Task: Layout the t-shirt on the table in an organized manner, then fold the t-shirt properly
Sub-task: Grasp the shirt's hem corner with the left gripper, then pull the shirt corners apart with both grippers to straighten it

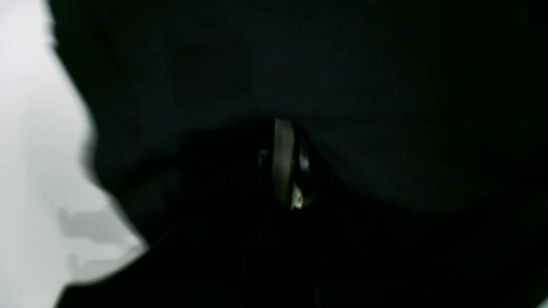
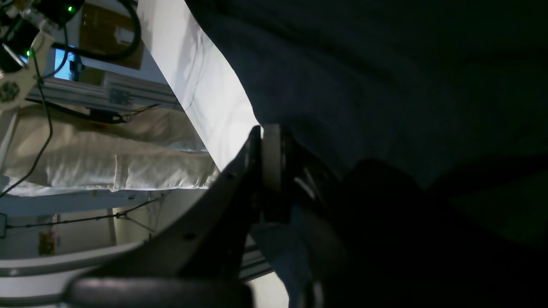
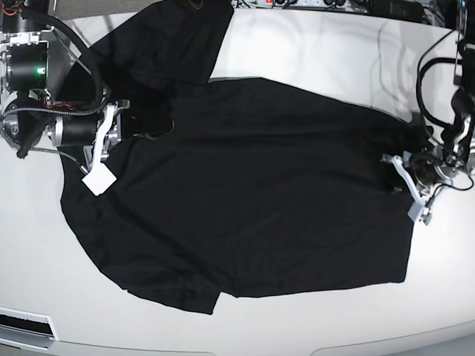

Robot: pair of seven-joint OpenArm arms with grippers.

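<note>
- Table (image 3: 311,52): glossy white top, rounded edges.
- T-shirt (image 3: 254,193): plain black soft fabric, spread flat across the table's middle, a sleeve toward the far-left corner.
- Right gripper (image 2: 267,149): closed and empty, above the shirt's left side.
- Left gripper (image 1: 284,160): pinching the shirt's right-side edge.

Both arms are built of black housings with white brackets. In the base view the right arm (image 3: 45,100) has round black motor casings, a small green light glowing on its upper block, and thick black cables looping over it; a white square piece hangs at its wrist. The left arm (image 3: 456,137) carries curved black cables and a white bracket. Up close, the right hand (image 2: 267,141) shows a pale pad between dark fingers (image 2: 239,171).
</note>
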